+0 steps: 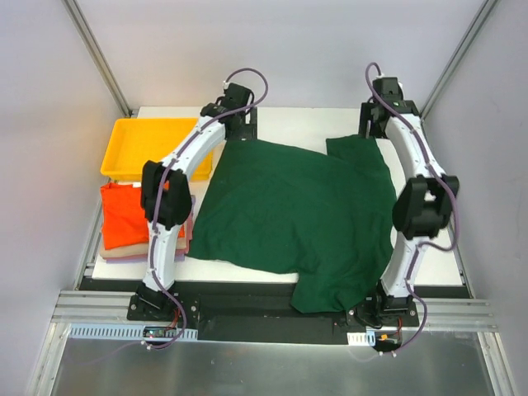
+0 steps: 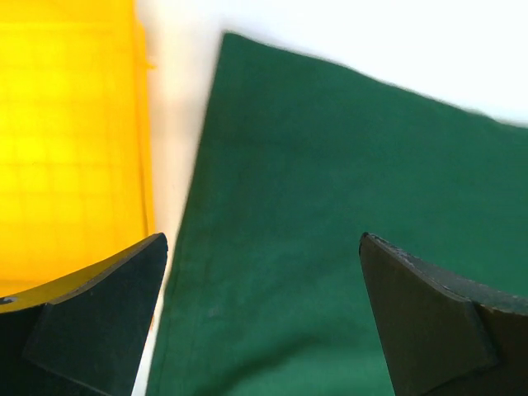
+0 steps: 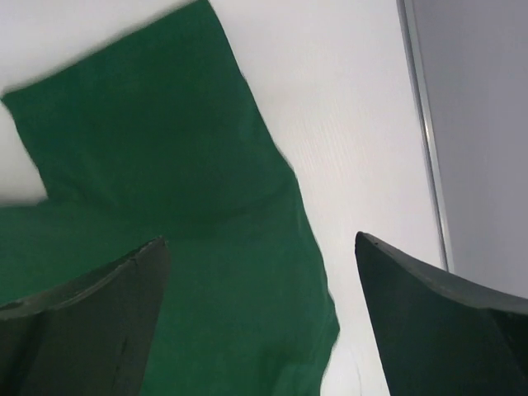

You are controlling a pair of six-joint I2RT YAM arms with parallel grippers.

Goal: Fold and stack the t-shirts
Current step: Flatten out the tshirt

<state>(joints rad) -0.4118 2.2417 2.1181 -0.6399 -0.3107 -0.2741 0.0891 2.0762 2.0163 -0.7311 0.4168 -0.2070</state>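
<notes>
1. My left end effector (image 2: 262,239) and right end effector (image 3: 260,239) are both spread and empty over the far edge of the green t-shirt (image 1: 297,206).
2. It lies flat mid-tabletop, with part overhanging the near edge. I judge folding is next: pinch its far corners.
3. Count: one green; one orange t-shirt (image 1: 124,214) on top of pale folded shirts (image 1: 115,252) at the left edge, number unclear; one yellow tray (image 1: 148,147).

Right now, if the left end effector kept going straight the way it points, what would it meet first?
Probably the green shirt: its cloth fills the gap between the open fingers of the left end effector, close to the yellow tray. Distance is unclear.
</notes>
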